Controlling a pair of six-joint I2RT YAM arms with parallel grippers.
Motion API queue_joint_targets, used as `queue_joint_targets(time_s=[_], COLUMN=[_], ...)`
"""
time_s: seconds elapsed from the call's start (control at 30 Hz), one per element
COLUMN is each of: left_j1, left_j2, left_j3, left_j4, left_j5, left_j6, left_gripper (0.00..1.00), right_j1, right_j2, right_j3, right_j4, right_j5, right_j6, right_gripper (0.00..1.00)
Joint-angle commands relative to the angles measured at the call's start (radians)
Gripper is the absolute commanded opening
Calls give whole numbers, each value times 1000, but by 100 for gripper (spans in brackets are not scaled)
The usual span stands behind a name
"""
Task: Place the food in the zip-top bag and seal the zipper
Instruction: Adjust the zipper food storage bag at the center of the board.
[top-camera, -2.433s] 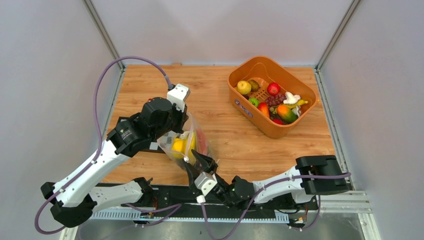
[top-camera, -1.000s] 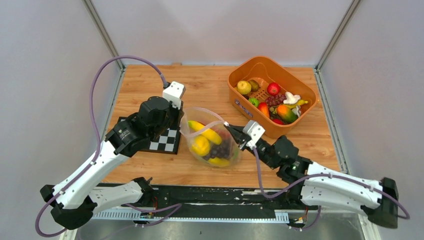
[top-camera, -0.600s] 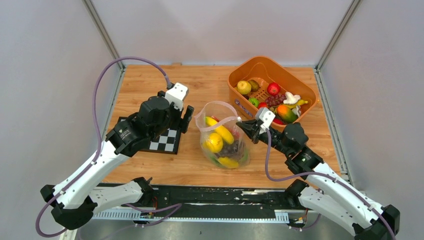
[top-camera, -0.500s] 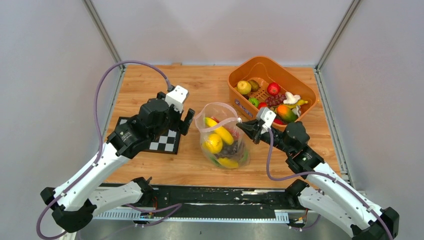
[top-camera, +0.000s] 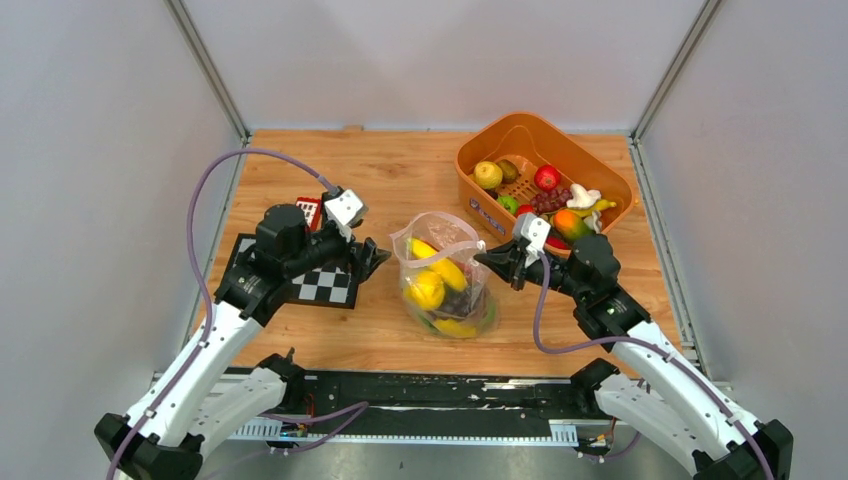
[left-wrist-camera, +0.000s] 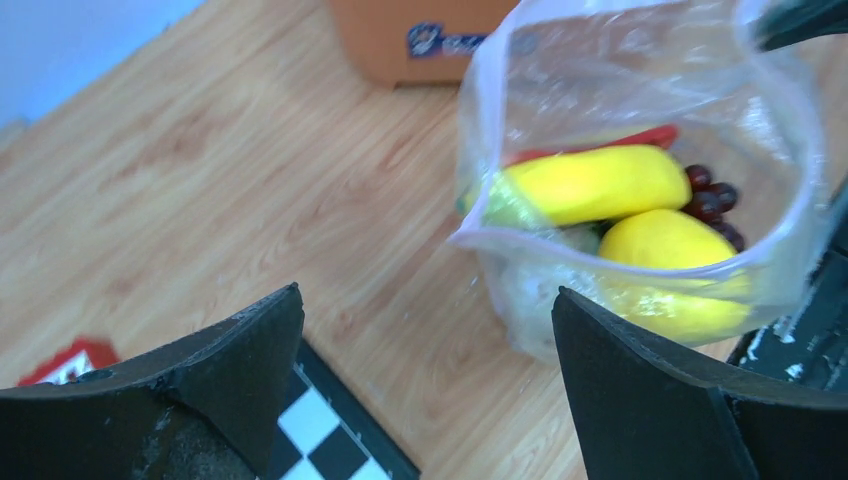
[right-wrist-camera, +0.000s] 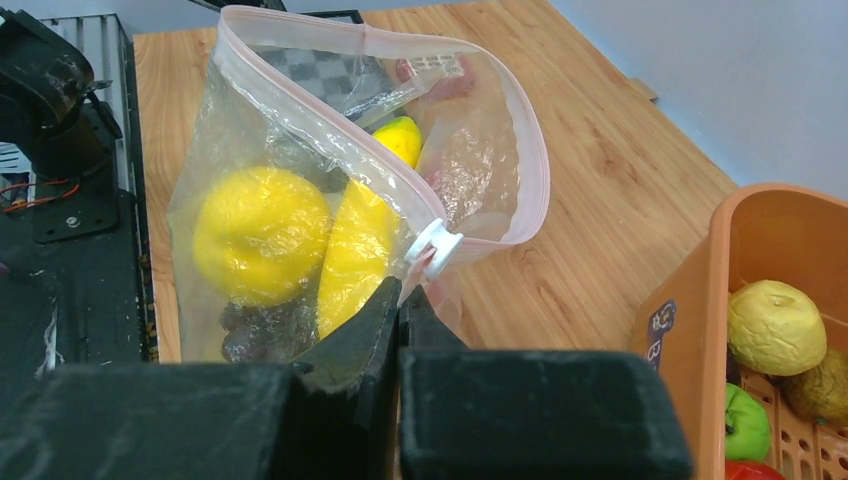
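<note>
Now the clear, crinkly zip-top bag (top-camera: 445, 285) stands mid-surface (top-camera: 400, 180), bulging with yellow food (right-wrist-camera: 260, 235) and dark grapes (left-wrist-camera: 712, 195), its pink zipper (right-wrist-camera: 310, 122) gaping. At its mouth corner the right fingers (right-wrist-camera: 398, 298) pinch it; the left fingers (top-camera: 366, 257) are spread wide and empty. On the orange basket (top-camera: 545, 125), the blue label (left-wrist-camera: 440, 40) is unreadable.

overhead, two close-ups on zip-top bag (top-camera: 445, 275)

Honestly, there's nothing here I can actually read. The only lettering I can spot is a small dark label (left-wrist-camera: 440, 40) stuck on the outer side wall of the orange basket (top-camera: 520, 135). It has pale characters, but they're too small and blurry to make out in any of my views.
</note>
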Motion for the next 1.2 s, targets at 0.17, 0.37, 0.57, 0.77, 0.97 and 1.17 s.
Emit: queue_joint_targets(time_s=[0.17,0.37,0.57,0.77,0.97,1.17], left_j1=[156,241,241,239,240,240], left_j2=[147,138,151,186,223,228], left_j3=[18,-30,-52,-25,-15,-11], left_j4=[132,300,318,234,236,250], left_j5=[638,771,810,781,721,744], left_j6=[159,112,115,167,146,131], left_gripper=[99,92,79,74,70,60], right_j1=[-5,-6,-7,-6,-6,-6], right_j2=[-3,16,14,3,-3,-4], right_j3=[76,87,87,88,90,90], right_j4=[-15,-31,-24,-28,-29,-28], right_j5=[-67,-71,-77,-78,-87,-87], right_j6=[-13,-29,-24,-23,-21,-20], right_gripper=[0,0,0,0,0,0])
